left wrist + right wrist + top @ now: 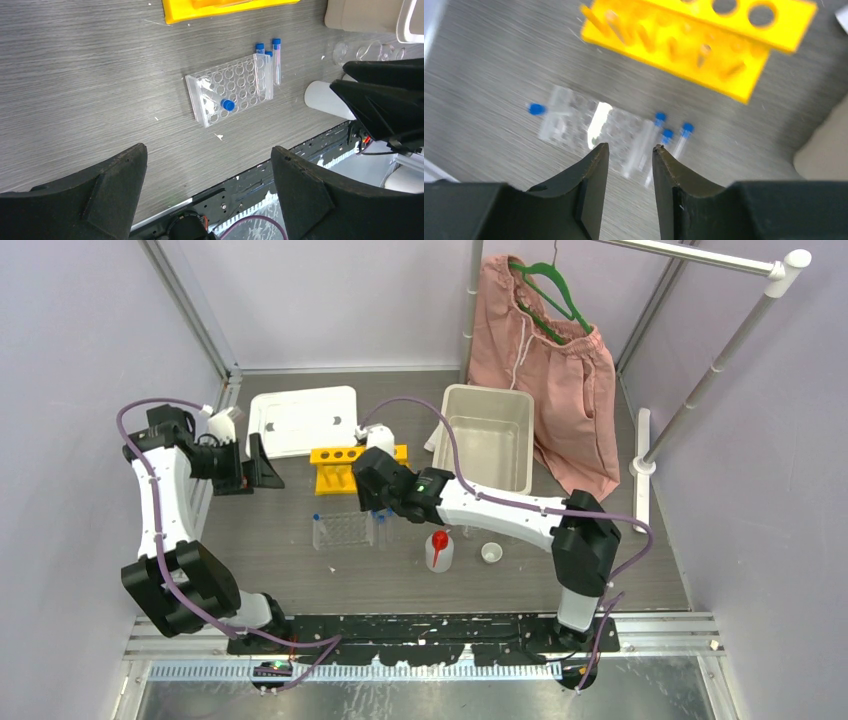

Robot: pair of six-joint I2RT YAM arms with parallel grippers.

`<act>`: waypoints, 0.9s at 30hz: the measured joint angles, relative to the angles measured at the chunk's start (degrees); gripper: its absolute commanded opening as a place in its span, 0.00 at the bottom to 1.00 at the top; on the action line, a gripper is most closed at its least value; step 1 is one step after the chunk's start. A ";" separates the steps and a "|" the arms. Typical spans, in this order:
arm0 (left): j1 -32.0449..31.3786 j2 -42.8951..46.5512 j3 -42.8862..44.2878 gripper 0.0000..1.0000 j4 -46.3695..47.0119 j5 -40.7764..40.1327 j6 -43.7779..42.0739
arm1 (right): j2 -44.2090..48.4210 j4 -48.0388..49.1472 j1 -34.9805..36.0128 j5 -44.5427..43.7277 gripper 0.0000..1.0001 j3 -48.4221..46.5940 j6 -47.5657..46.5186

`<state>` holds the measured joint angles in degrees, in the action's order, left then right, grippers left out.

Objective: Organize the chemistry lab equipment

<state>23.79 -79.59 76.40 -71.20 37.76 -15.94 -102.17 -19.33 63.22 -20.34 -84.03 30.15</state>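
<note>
Right gripper (629,147) over clear rack (569,122), squeeze bottle (439,551), cup (491,553) nearby

The grey wood-grain bench (250,560) carries a white tray (300,420), a beige bin (490,435), the yellow six-hole tube rack (340,465), the clear plastic grid rack (343,530) with small blue-capped tubes (276,62) at its edge, the red-spouted squeeze bottle (438,550) and the tiny white cup (491,553).

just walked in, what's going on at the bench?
Right gripper hovers over the clear grid rack and the blue-capped tubes at its end, jaws a little apart, nothing held; that view is blurred. One capped tube sits in the rack. Left gripper is wide open and empty, off to the left. Yellow tube rack sits behind, squeeze bottle and white cup in front, untouched.
</note>
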 measured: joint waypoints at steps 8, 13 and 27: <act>0.00 0.02 1.49 0.94 -0.90 0.46 -0.70 | 0.87 -9.97 -1.84 1.07 0.38 6.58 3.48; 0.00 0.02 2.10 0.94 -1.14 1.22 -0.72 | -0.24 -9.11 -3.89 2.21 0.38 7.17 4.63; 0.00 0.02 2.16 0.94 -1.38 2.21 -0.70 | -11.67 0.31 -4.83 0.98 0.34 7.69 7.13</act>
<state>23.79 -79.57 78.56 -72.58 39.97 -16.64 -113.84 -19.03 58.39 -19.35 -76.34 37.28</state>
